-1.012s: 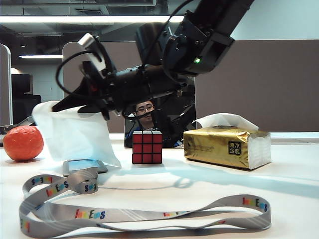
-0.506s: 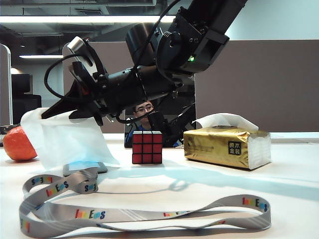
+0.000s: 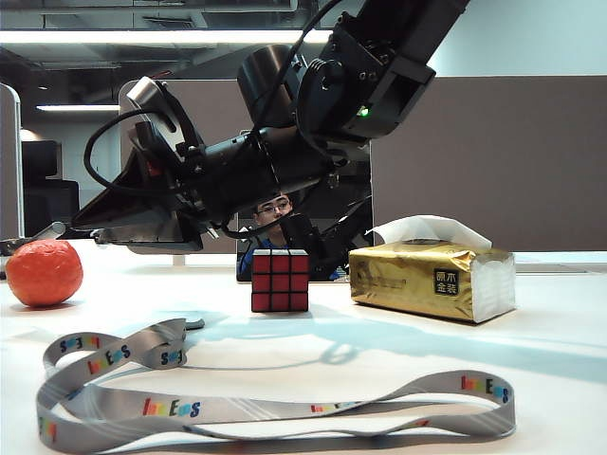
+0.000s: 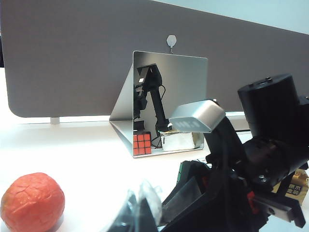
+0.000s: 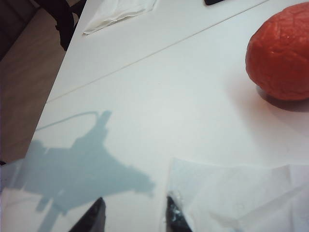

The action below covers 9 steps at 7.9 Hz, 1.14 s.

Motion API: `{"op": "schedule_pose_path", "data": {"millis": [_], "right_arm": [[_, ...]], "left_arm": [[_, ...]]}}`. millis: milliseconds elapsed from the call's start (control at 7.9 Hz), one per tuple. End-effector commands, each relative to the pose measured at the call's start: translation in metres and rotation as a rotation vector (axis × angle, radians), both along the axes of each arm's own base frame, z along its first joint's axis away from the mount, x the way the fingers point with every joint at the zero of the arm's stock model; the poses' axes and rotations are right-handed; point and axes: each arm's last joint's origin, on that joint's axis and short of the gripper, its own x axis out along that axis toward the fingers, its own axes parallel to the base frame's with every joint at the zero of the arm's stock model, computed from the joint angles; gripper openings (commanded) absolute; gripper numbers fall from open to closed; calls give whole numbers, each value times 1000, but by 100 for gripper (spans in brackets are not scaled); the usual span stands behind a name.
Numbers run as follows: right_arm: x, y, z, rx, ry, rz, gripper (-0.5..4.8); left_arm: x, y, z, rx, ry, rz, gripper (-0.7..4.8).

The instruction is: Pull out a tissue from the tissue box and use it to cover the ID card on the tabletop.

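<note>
I am parting my right gripper (image 5: 133,215) to release the tissue (image 5: 236,193) flat on the worktop (image 5: 159,96); lifting straight avoids dragging it; my left gripper's state is unseen.

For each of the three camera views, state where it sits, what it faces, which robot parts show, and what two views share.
Exterior: low at table level, facing lanyard, cube, tissue box; right arm overhead.
Left wrist: raised, facing mirror; right arm in foreground, left gripper unseen.
Right wrist: looks down past open right gripper at tissue lying flat.
Shared: orange ball in all.
</note>
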Motion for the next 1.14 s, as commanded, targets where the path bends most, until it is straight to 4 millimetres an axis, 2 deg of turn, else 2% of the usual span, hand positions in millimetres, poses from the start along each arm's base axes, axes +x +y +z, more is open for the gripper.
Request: {"op": "schedule_pose_path", "data": {"millis": [127, 253, 380, 506, 633, 759, 886, 1012, 1139], "right_arm": [[15, -4, 20, 79, -176, -174, 158], [20, -7, 29, 102, -237, -262, 158], [36, -38, 74, 136, -376, -570, 107], [41, -59, 100, 165, -426, -648, 21], [42, -76, 121, 195, -463, -682, -2], [43, -87, 133, 214, -484, -707, -2], [41, -111, 158, 249, -541, -752, -2], [33, -138, 188, 249, -647, -778, -2], [13, -170, 221, 166, -782, -802, -2]], "left_arm": [[0, 0, 1, 0, -7, 3, -6], [0, 0, 1, -1, -8, 7, -6], [0, 1, 1, -3, -7, 25, -6], [0, 1, 1, -3, -7, 27, -6], [0, 1, 1, -4, -7, 29, -6], [0, 1, 1, -4, -7, 30, -6], [0, 1, 1, -4, -7, 30, -6], [0, 1, 1, -7, -7, 50, -6], [1, 3, 1, -14, -4, 96, -6]]}}
